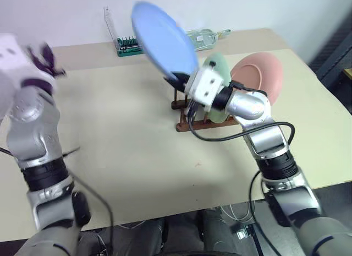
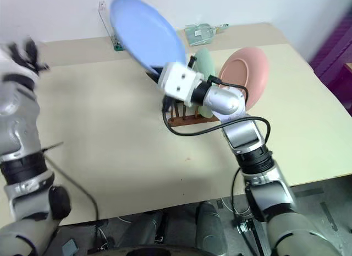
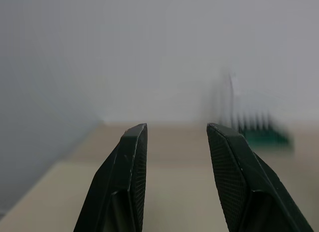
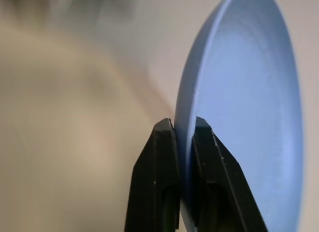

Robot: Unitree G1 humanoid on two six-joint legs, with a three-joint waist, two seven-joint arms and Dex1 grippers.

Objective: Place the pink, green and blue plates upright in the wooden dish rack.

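Right wrist view: fingers (image 4: 184, 137) pinch blue plate (image 4: 249, 107); left fingers (image 3: 174, 142) parted, empty.

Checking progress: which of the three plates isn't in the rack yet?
The blue plate: pinched at its rim in the right gripper, above the wooden dish rack, where the green plate and pink plate stand.

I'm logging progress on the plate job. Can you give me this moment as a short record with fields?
blue plate: clamped at its rim by the right pincer, held in the air above the rack
green plate: upright in the wooden dish rack
pink plate: upright in the rack, beside the green one
left pincer: open, holding nothing
remaining: blue plate
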